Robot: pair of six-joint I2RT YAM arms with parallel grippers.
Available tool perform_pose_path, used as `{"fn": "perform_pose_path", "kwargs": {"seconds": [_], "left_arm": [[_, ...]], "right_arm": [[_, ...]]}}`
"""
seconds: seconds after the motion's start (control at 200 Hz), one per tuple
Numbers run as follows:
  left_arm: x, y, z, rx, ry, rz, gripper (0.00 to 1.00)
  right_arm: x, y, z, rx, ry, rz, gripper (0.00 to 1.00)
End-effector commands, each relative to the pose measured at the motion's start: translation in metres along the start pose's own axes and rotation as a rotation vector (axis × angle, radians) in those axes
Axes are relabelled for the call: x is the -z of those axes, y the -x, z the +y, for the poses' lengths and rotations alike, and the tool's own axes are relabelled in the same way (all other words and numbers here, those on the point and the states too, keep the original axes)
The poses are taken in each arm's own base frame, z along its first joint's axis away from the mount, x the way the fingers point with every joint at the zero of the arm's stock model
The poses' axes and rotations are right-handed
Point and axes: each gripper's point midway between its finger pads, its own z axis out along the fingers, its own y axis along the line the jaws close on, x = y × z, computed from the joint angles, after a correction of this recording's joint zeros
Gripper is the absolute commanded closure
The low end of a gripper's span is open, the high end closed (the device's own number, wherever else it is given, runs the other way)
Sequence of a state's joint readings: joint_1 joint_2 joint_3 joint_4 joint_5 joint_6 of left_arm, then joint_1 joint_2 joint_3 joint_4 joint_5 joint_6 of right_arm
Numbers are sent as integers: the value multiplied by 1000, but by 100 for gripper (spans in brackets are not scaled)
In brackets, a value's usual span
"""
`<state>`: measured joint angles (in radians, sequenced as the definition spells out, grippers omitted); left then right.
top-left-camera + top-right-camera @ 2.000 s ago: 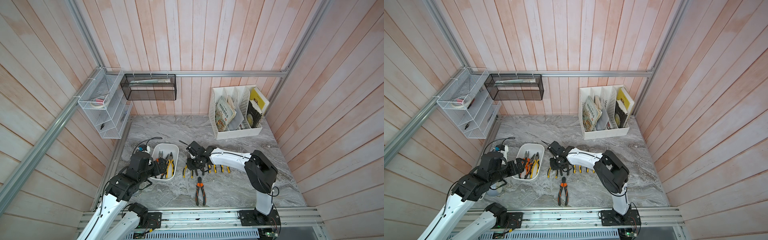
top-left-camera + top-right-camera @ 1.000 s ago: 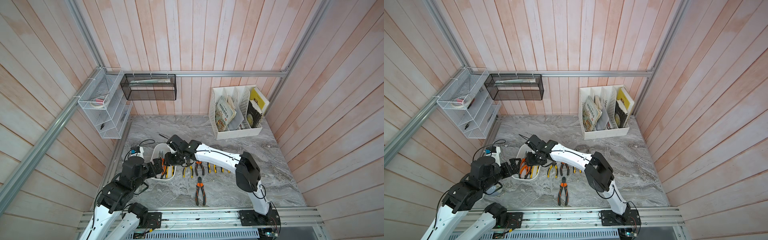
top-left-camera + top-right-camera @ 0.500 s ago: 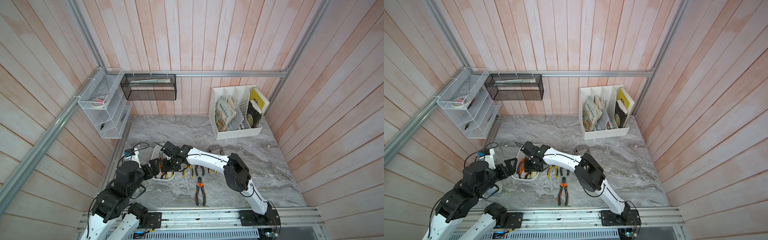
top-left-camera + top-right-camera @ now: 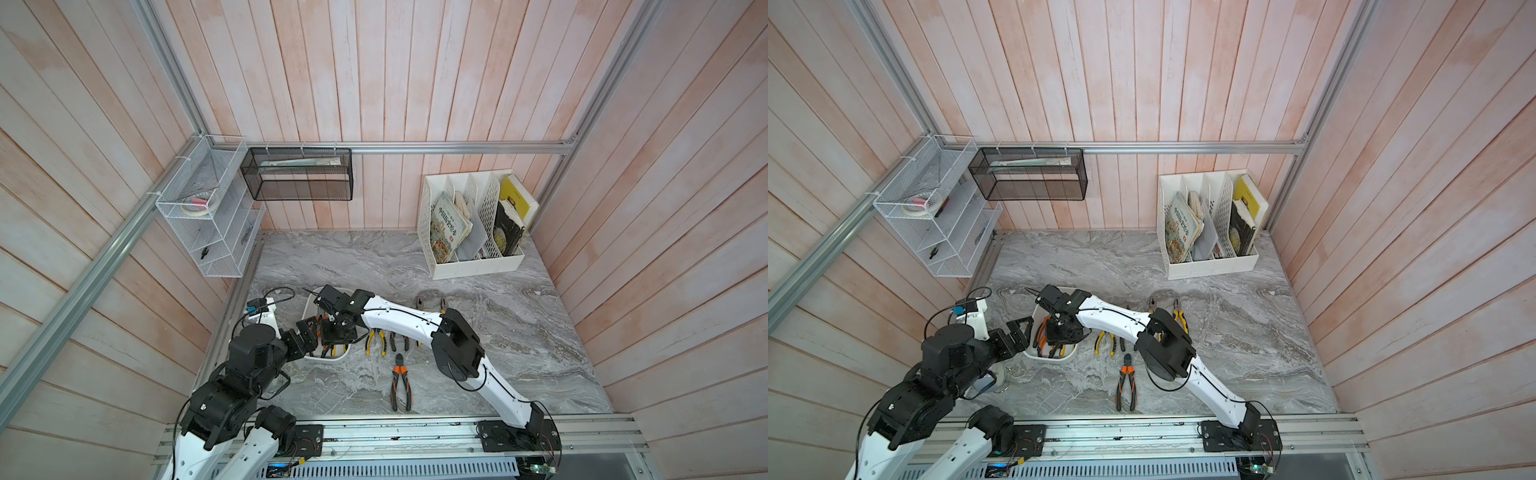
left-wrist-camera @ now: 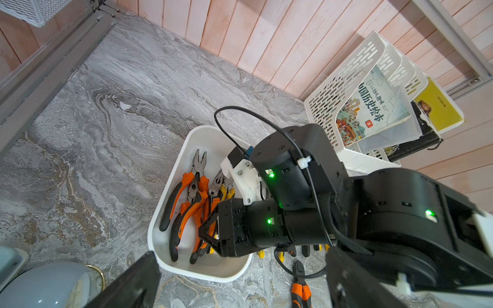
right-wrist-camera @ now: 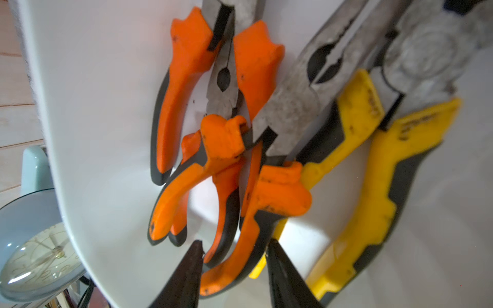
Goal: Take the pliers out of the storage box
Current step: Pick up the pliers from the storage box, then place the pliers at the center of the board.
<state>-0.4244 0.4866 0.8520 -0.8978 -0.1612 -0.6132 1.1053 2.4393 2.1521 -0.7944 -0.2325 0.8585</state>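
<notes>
Your right gripper is down in the box, fingertips flanking one orange-and-black handle of the pliers; pinching or not, can't tell. Orange and yellow pairs overlap there, steel jaws dull grey. Your left gripper gapes wide just beside the box.

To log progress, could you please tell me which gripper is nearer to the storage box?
Right. The right gripper is inside the storage box, jaws astride an orange pliers handle; the left gripper hovers open just outside its wall.
</notes>
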Motion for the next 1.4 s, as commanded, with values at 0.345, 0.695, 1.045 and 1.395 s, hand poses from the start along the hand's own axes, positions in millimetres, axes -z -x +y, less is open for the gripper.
{"fn": "perform_pose_path", "kwargs": {"seconds": [0.345, 0.695, 1.045, 1.395], "left_arm": [[-2, -1, 0, -4, -7, -4, 0], [-2, -2, 0, -6, -4, 0, 0], [-3, -2, 0, -6, -5, 3, 0], [-7, -5, 0, -12, 0, 21, 0]], "right_arm": [[25, 17, -3, 38, -68, -79, 94], [69, 24, 6, 60, -51, -173, 100], [123, -9, -17, 32, -7, -257, 100], [100, -107, -78, -54, -71, -179, 100]]}}
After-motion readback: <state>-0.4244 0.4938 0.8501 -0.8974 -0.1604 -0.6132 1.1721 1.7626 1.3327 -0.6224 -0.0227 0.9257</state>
